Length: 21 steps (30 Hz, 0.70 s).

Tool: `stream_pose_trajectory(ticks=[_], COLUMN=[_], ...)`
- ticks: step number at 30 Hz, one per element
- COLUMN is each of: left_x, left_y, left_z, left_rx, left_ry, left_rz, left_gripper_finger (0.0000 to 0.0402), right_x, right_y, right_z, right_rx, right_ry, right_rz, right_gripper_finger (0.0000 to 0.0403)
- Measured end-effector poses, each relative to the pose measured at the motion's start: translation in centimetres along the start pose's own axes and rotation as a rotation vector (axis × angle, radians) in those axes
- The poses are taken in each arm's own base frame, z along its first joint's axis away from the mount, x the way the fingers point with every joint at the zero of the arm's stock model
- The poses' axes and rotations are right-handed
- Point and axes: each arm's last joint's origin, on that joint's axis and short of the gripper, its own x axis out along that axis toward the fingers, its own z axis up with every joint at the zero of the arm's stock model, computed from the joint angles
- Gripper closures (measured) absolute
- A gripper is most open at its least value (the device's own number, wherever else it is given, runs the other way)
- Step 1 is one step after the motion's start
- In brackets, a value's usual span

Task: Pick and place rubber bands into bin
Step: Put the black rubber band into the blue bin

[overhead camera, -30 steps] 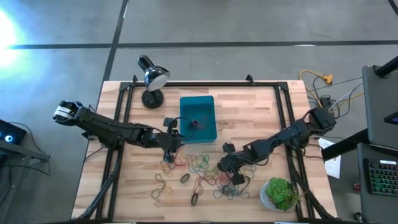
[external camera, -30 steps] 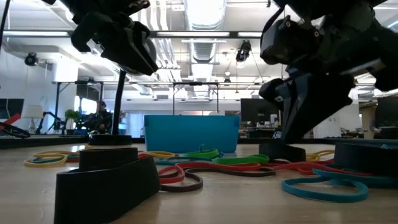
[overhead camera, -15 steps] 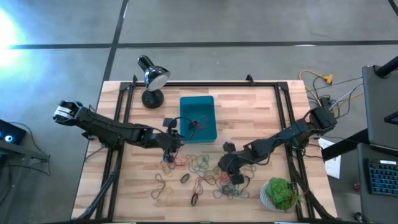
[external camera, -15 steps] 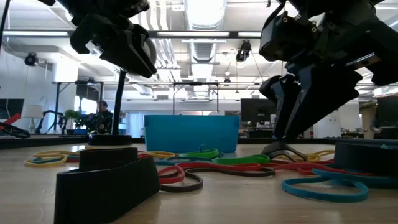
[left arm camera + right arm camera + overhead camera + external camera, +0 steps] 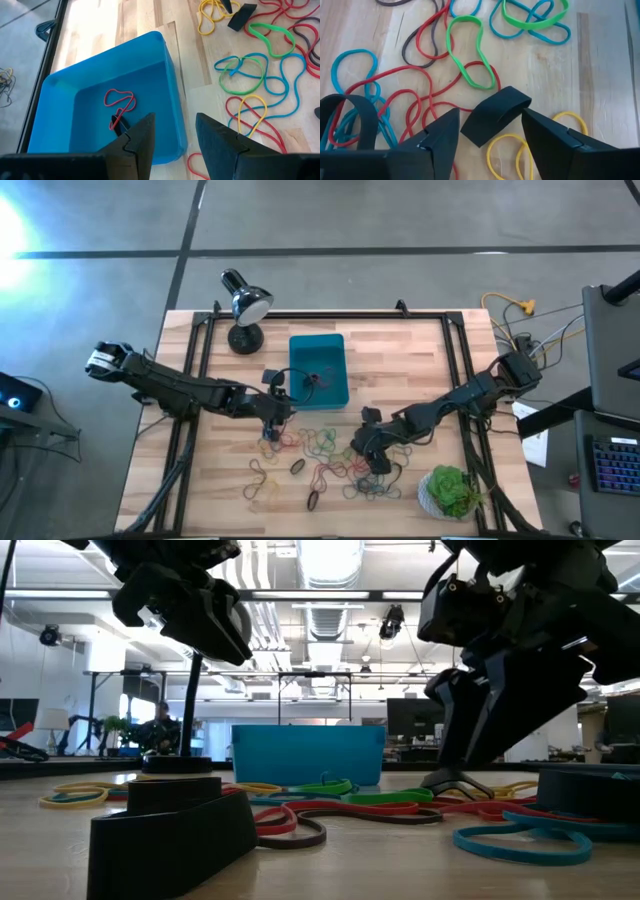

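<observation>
On the left we see the left gripper hanging just beside the near edge of the bin, its fingers parted with nothing between them. Past those fingertips the bin's teal-blue walls stand upright, and on its floor lie a thin red loop and a dark one that we think is a black band, though the finger partly hides it.

Beyond the bin's corner, out to the side of the left fingers, the rubber bands sprawl flat on the wooden table: floppy loops of red, green, blue and yellow, many overlapping.

Further right, the right gripper sits low over the pile. Its fingers stand wide apart, and a broad black band lies on the table between them, folded on itself. A green loop lies just ahead of the fingertips, crossing red strands; a yellow loop lies just beneath the black band, and blue loops lie beside the finger on the other side.
</observation>
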Motion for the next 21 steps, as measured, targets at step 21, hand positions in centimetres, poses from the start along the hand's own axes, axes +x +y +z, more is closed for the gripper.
stream_pose_trajectory(ticks=[21], left_x=[0.0], left_y=[0.0], left_z=[0.0], left_rx=[-0.001], left_ry=[-0.002], left_rz=[0.0], left_gripper_finger=[0.0274], right_x=[1.9], right_y=[-0.1], right_z=[-0.6], right_rx=[0.005], right_ry=[0.008], right_rz=[-0.028], right_gripper_finger=[0.0196])
